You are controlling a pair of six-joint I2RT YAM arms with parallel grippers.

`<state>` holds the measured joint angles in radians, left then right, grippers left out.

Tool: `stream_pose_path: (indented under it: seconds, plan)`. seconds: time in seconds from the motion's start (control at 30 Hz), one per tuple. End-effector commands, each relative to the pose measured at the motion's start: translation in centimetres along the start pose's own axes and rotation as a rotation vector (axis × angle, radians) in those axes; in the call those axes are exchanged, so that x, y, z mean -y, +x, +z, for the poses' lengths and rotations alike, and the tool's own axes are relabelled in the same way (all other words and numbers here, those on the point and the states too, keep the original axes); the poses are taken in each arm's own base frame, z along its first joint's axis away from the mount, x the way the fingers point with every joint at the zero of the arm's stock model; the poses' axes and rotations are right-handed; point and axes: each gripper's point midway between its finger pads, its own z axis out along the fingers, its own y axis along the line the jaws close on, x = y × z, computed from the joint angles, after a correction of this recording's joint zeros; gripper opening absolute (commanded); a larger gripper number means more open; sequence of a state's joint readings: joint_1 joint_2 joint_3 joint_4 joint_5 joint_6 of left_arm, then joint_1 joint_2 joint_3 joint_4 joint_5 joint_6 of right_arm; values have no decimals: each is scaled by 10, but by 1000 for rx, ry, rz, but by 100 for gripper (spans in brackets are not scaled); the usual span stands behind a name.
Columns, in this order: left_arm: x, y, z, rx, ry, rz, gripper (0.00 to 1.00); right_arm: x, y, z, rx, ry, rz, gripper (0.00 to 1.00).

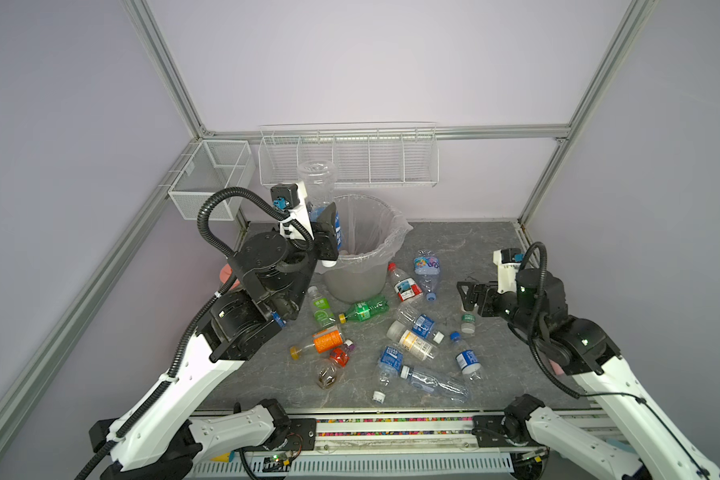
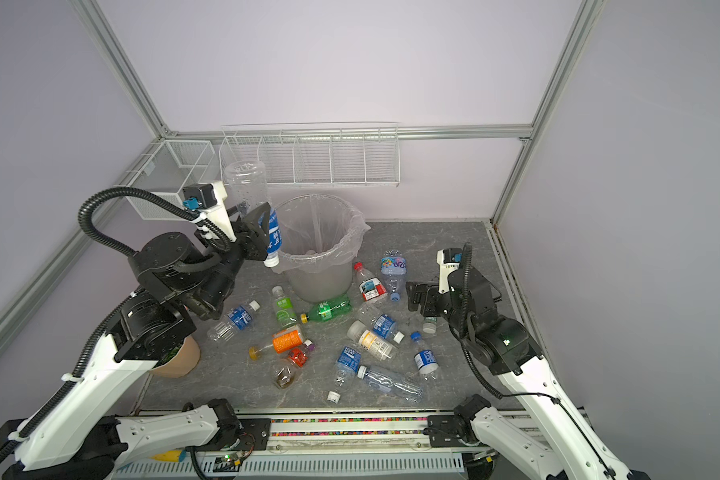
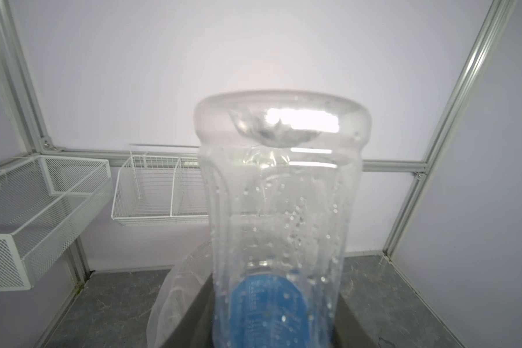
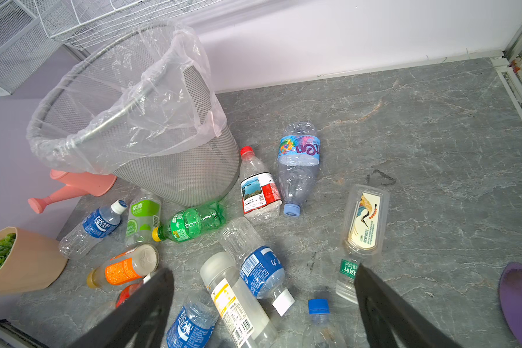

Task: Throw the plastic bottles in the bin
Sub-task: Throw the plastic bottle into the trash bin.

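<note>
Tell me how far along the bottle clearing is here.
Done: no bottle clearly shows inside the bin. In hand: the left gripper grips a blue-labelled bottle, cap down, beside the bin's rim. Left: over a dozen bottles lie on the table; the right gripper hangs open above them.

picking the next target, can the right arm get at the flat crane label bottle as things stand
Likely yes: the right end effector hangs open close to the crane label bottle, which lies alone on bare tabletop.
</note>
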<state>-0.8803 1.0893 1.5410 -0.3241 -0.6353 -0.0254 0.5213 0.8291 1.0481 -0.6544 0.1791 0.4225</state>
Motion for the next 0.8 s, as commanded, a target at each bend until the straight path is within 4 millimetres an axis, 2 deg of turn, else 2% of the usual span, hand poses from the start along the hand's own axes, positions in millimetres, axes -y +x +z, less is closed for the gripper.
stream_pose_path:
  seconds: [0.0, 0.1, 0.3, 0.37, 0.4, 0.43, 0.47, 0.5, 0.6, 0.77]
  plan:
    - [-13, -23, 14, 95, -55, 5, 30, 3, 3, -2, 1, 4, 7, 96]
    - [-24, -13, 40, 55, -78, 3, 30, 3, 4, -2, -3, 1, 8, 96]
    - [-29, 33, 98, -57, -83, 46, 33, 2, 2, -7, 2, -3, 7, 96]
    - [-30, 43, 112, -81, -93, 60, 44, 3, 3, -8, 1, -3, 8, 96]
    - [-31, 46, 118, -91, -95, 63, 60, 3, 3, -9, 2, -3, 7, 96]
    - [-31, 48, 123, -100, -93, 68, 80, 4, 4, -10, 0, -2, 7, 96]
    - [-30, 48, 126, -107, -92, 71, 96, 4, 4, -11, 0, 1, 6, 96]
    - [-29, 46, 128, -114, -93, 77, 99, 5, 4, -13, 1, 3, 4, 96]
    - [-28, 33, 123, -96, -80, 60, 99, 8, 4, -17, 7, 12, -2, 96]
    - [-29, 1, 96, -17, -48, 9, 99, 8, 5, -16, 6, 12, 0, 96]
